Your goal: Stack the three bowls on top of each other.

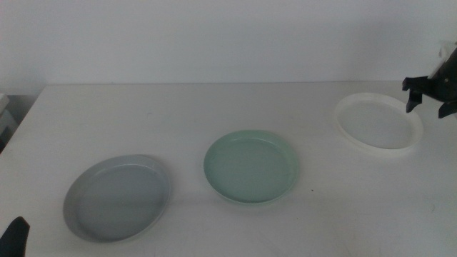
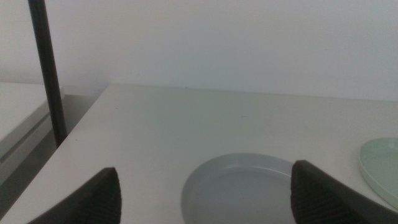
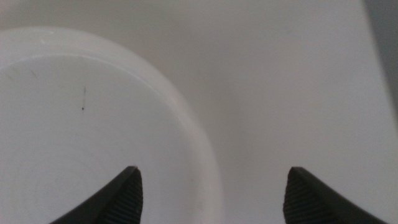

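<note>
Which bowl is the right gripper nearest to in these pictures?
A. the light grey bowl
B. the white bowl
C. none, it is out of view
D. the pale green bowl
B: in the middle view the right gripper hangs open at the far right rim of the white bowl, and its wrist view shows that same rim between its jaws.

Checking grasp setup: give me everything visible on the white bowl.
The white bowl is shallow, round and plate-like with a low, thick rim; it looks like matte plastic or ceramic and holds nothing. It sits flat on the table at the far right, apart from the other two bowls. The right wrist view shows a faint dark scratch inside it. The right end effector, jaws open, hovers at its right rim; contact cannot be told.
</note>
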